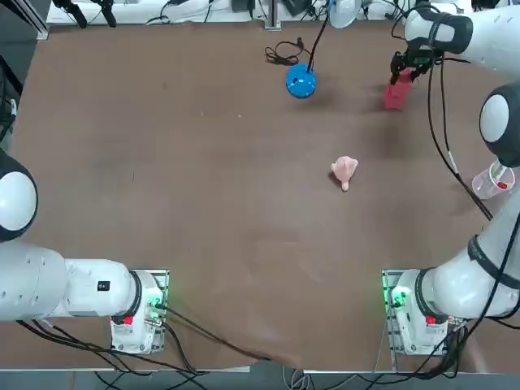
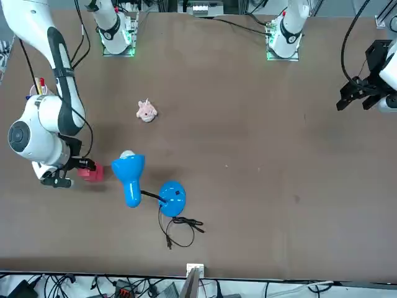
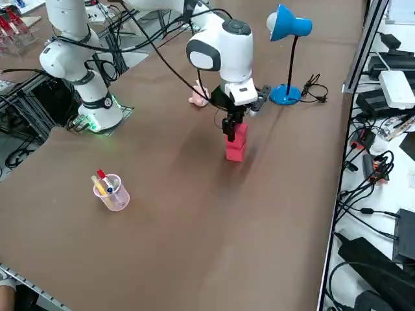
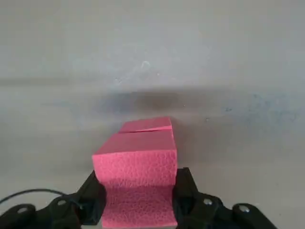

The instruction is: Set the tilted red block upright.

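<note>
The red block (image 1: 396, 94) is at the far right of the table, to the right of the blue lamp. My right gripper (image 1: 404, 70) is shut on the block's upper part. In the right side view the red block (image 3: 236, 146) stands nearly upright under the gripper (image 3: 231, 127), with its lower end at the table surface. The wrist view shows the red block (image 4: 136, 162) clamped between the two black fingers (image 4: 186, 183) of the gripper (image 4: 138, 186). From the front, the red block (image 2: 92, 172) sits just beside the gripper (image 2: 82, 165).
A blue desk lamp (image 1: 301, 81) with a black cable stands left of the block, its head (image 2: 129, 172) close to the gripper. A pale pink lumpy object (image 1: 344, 171) lies mid-table. A clear cup (image 1: 492, 182) with pens stands near the right edge.
</note>
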Robot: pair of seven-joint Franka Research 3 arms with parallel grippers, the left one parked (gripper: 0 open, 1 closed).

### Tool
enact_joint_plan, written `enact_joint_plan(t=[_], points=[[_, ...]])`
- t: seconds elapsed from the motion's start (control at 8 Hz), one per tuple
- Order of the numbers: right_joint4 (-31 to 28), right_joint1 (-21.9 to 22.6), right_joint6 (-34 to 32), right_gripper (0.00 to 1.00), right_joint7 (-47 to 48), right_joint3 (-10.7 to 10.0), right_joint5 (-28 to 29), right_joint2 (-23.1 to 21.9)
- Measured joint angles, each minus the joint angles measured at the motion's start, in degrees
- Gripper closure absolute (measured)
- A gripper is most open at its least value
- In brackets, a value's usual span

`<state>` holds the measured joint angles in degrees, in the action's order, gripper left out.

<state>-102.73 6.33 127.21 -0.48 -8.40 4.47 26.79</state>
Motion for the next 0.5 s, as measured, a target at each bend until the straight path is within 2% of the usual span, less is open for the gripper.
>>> enact_joint_plan(t=[0.5], points=[[0.00, -0.03, 0.00, 0.29, -2.74, -0.02, -0.11, 0.40]])
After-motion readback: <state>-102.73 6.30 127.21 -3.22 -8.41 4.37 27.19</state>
